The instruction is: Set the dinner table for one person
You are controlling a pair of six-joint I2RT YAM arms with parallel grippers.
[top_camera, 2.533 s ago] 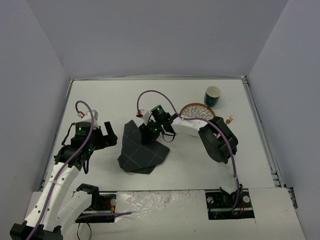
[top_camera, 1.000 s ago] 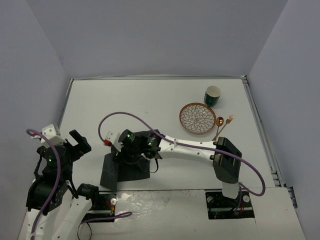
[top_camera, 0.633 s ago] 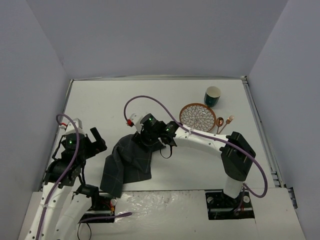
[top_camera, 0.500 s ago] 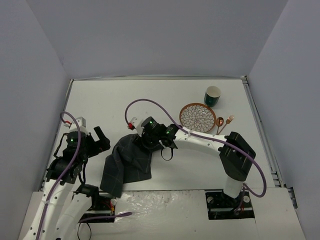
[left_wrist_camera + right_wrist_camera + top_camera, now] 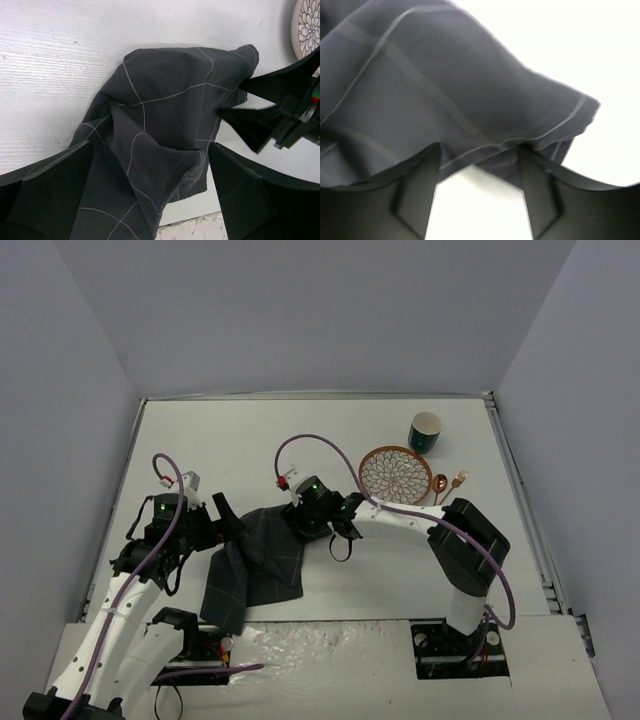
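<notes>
The dark grey checked cloth mat (image 5: 255, 560) lies rumpled and partly folded on the white dinner table (image 5: 330, 440), near its front edge. My right gripper (image 5: 298, 530) is low at the mat's far right corner. In the right wrist view its jaws (image 5: 479, 175) stand apart, with the mat's edge (image 5: 470, 100) between the tips. My left gripper (image 5: 225, 512) is open just left of the mat. In the left wrist view it (image 5: 150, 195) hovers over the mat's folds (image 5: 160, 125), its jaws wide apart.
A patterned plate (image 5: 395, 476), a green cup (image 5: 425, 431), a copper spoon (image 5: 438, 485) and a copper fork (image 5: 457, 480) sit at the back right. The plate's rim (image 5: 306, 25) shows in the left wrist view. White walls enclose the table.
My right gripper has moved back and right from the front left, drawing the mat's corner along. My left gripper has swung right, up to the mat's left side.
</notes>
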